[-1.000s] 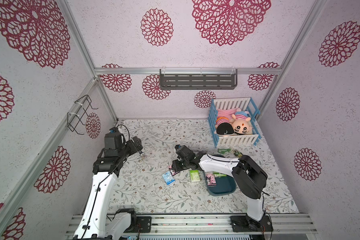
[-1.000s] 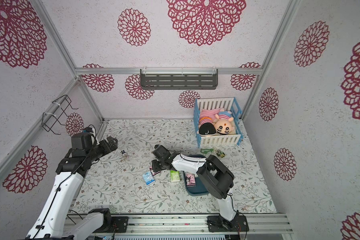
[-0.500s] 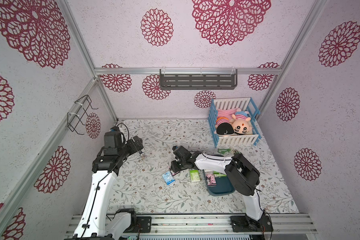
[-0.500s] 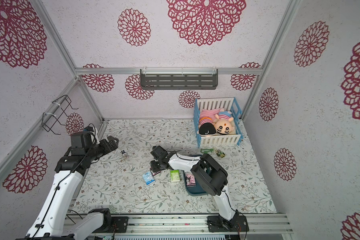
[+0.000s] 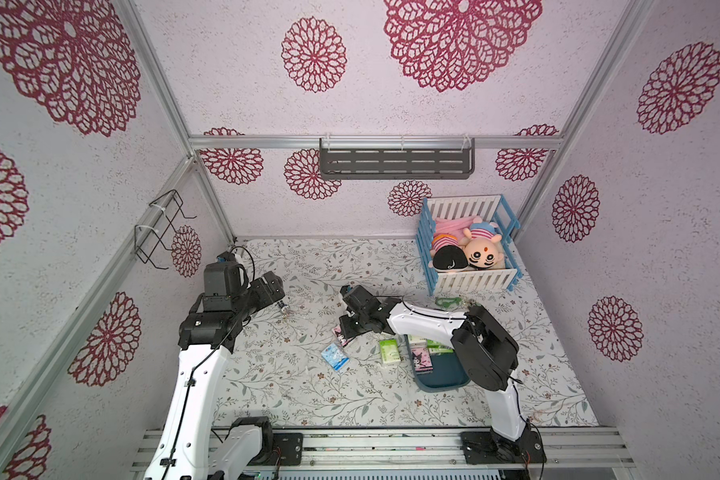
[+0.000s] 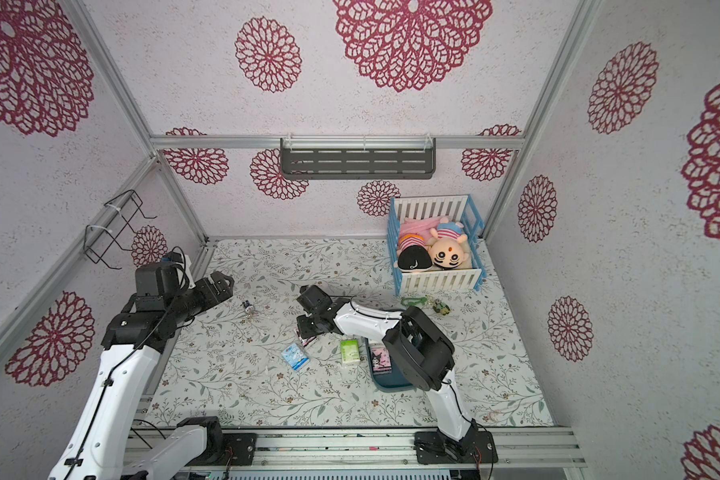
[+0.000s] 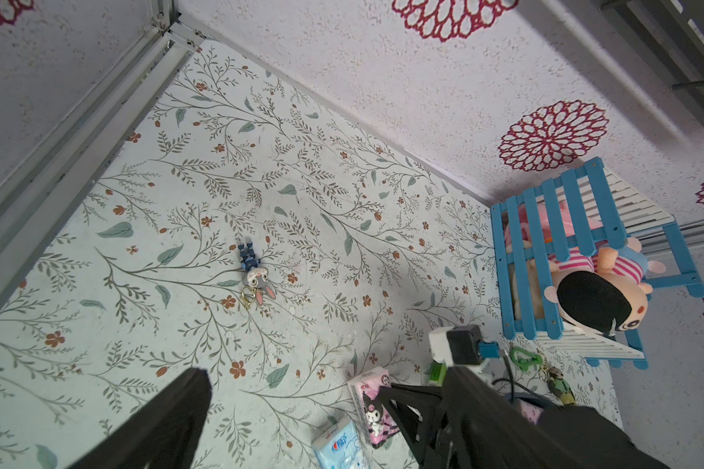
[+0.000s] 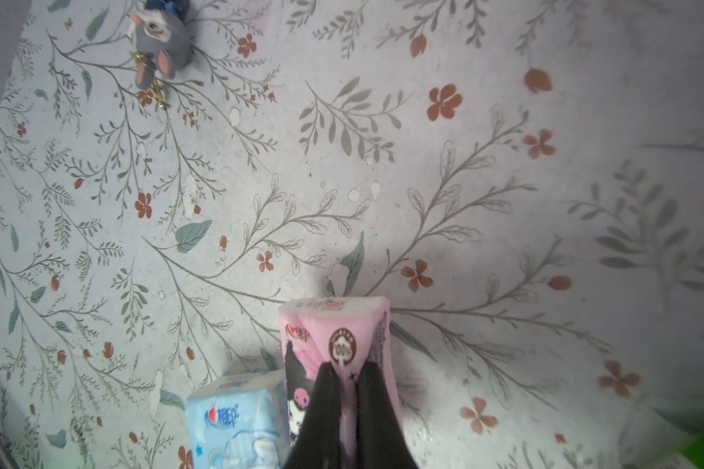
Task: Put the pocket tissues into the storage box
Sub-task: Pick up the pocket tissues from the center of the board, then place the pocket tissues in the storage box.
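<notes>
My right gripper [image 8: 346,367] stood half spread a second ago and is now pressed together on the pink pack [image 8: 334,337]. In the right wrist view its two black fingers [image 8: 322,406] pinch a fold of the wrapper at the bottom centre of the frame. In the top views the arm has reached slightly further left, and the pack sits at centre frame where it was, apparently not yet clear of the desk [image 5: 287,395].

So I judge the grasp made and the carry next: lift, then swing toward the box [image 5: 433,388] at lower right of centre, where a few packs [image 5: 421,360] already lie. The pinch holds only a ridge of soft wrapper, so the pack may slip or swing when I raise it.

The blue pack [image 5: 335,356] lies just beside the pink one, and the green pack [image 5: 388,351] lies just left of the box. Both are on the desk, still to do.

My left gripper [image 5: 276,288] hangs at centre left, near nothing. It looks spread, though the right arm's dark bulk muddles one side of that wrist view.
</notes>
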`<state>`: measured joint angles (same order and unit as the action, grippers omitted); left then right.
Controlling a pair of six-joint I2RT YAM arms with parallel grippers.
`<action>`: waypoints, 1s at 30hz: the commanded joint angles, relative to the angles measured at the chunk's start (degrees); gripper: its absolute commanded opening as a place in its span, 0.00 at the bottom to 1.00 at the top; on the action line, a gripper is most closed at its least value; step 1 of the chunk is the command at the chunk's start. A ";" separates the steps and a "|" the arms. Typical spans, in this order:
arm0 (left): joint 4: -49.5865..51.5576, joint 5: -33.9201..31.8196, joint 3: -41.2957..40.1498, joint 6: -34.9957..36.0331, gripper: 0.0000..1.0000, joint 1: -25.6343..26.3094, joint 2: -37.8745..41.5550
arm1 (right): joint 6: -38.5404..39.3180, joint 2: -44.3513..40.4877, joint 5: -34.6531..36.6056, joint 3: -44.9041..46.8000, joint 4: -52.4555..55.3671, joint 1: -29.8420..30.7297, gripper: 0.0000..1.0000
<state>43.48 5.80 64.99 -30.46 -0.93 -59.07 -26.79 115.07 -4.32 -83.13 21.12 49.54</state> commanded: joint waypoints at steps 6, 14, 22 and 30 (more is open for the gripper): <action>-2.66 -0.06 8.26 4.30 0.97 13.10 -8.97 | -6.15 -22.24 3.15 14.45 -7.60 -4.55 0.00; -9.11 6.82 6.81 7.18 0.97 21.19 -11.10 | -10.90 -45.22 8.37 32.53 0.85 -9.17 0.00; -9.88 9.46 6.19 9.89 0.97 23.06 -14.53 | -16.87 -60.22 8.86 44.58 7.05 -11.04 0.00; -12.23 8.96 6.11 8.52 0.97 23.31 -15.00 | -18.48 -59.03 10.38 49.63 4.98 -11.13 0.00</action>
<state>33.06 15.05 71.26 -22.09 22.00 -74.15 -43.68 55.55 4.12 -33.23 28.21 38.72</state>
